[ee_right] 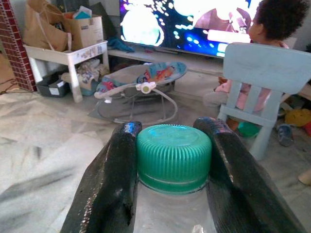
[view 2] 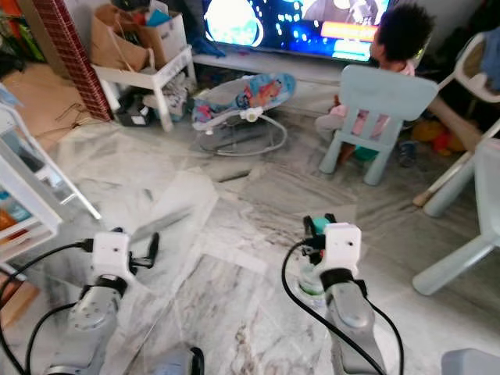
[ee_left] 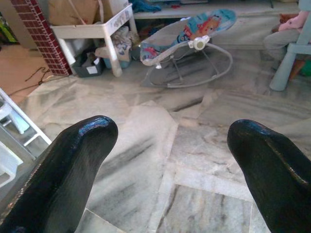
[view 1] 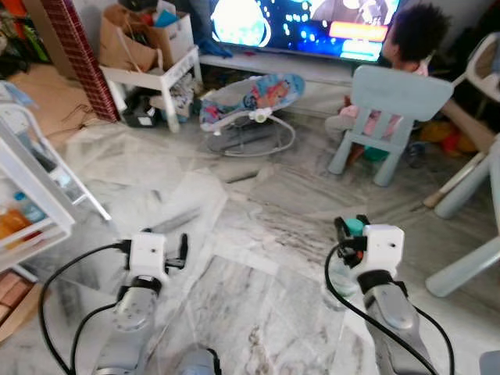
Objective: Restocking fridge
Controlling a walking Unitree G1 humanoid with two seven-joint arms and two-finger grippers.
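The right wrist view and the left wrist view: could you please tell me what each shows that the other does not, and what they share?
The right wrist view alone has the right gripper shut on a bottle by its green cap, plus the television and a seated child's head. The left wrist view alone has the left gripper open over the marble floor. Both share the baby bouncer and white side table.

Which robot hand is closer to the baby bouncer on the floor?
Left. The left gripper hangs open nearly straight before the baby bouncer; the right gripper, clamping a green-capped bottle, sits further aside.
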